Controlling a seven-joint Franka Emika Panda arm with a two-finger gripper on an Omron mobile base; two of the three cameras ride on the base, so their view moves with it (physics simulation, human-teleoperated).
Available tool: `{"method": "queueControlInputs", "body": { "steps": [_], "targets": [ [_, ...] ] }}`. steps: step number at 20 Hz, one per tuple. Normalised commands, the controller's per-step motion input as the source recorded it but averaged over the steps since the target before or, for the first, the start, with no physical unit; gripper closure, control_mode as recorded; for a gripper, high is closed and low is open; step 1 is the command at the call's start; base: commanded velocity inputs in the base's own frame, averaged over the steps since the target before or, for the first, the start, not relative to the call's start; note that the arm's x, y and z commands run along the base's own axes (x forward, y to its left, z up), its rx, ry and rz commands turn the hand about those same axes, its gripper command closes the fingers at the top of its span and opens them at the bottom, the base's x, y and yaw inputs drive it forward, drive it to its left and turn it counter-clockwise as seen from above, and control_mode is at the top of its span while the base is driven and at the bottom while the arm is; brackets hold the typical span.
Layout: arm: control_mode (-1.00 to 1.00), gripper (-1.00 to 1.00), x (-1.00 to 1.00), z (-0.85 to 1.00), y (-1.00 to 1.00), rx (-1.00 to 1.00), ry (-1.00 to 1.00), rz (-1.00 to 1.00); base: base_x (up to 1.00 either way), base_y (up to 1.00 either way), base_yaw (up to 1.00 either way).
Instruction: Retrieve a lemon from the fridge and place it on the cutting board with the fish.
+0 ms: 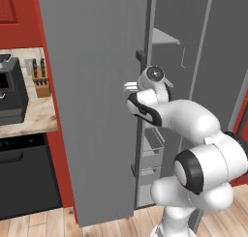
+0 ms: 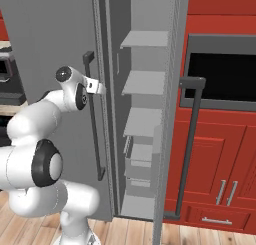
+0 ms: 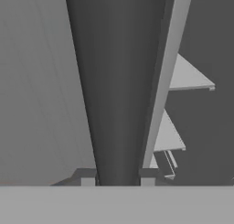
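The gripper point(image 3: 116, 179) is pinched tight on the left door's bar handle point(image 2: 93, 114), so the pull should arc with the hinge to swing the fridge point(image 2: 145, 114) wider, though no lemon is visible on the far shelves point(image 2: 145, 81).

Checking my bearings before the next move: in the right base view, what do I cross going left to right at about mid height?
Robot arm → end effector at the left door handle → fridge shelves → right door handle → red cabinets.
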Motion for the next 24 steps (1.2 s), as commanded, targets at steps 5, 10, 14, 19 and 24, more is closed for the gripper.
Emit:
{"method": "queueControlInputs", "body": {
  "steps": [5, 10, 14, 19, 24],
  "targets": [
    [-1.0, 1.0, -0.6, 0.21, 0.17, -0.04, 0.01, -0.06, 0.0, 0.0, 0.0],
    [-1.0, 1.0, -0.79, 0.22, 0.29, -0.05, 0.03, -0.1, 0.0, 0.0, 0.0],
    [-1.0, 1.0, -0.76, 0.05, 0.42, -0.05, 0.05, -0.12, 0.0, 0.0, 0.0],
    [-1.0, 1.0, -0.78, 0.05, 0.61, -0.08, 0.11, -0.14, 0.0, 0.0, 0.0],
    [-1.0, 1.0, -0.8, 0.0, 0.66, -0.16, 0.04, -0.09, 0.0, 0.0, 0.0]
  ]
}}
